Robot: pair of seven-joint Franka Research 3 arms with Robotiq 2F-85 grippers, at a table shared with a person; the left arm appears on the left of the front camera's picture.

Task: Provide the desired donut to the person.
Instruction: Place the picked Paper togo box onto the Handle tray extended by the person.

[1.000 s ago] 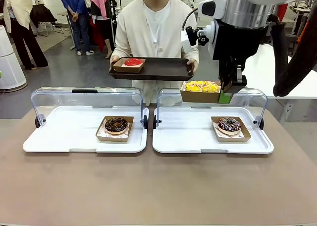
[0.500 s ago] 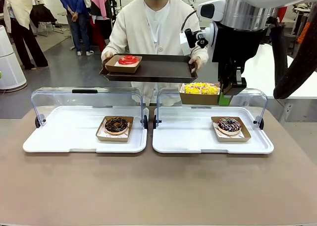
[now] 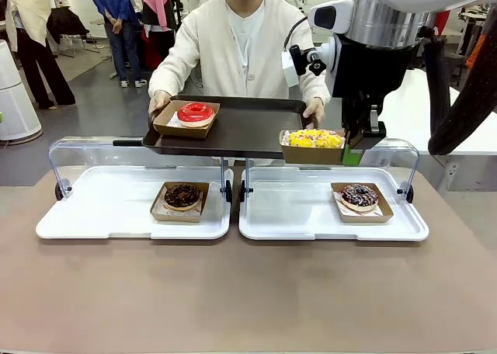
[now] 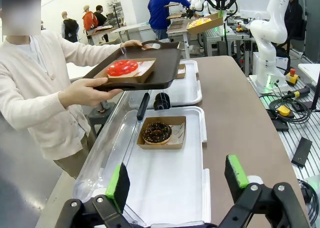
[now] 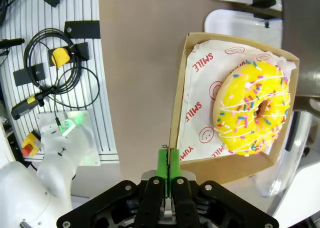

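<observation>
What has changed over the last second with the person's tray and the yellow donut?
The person has brought the dark tray with the red donut down and nearer, up to the yellow donut's box. The right gripper stays shut on that box's wall, barely moving. Both chocolate donuts stayed put.

Yellow sprinkled donut [image 3: 314, 138] in cardboard tray, aloft beside the person's [image 3: 247, 47] tray.
</observation>
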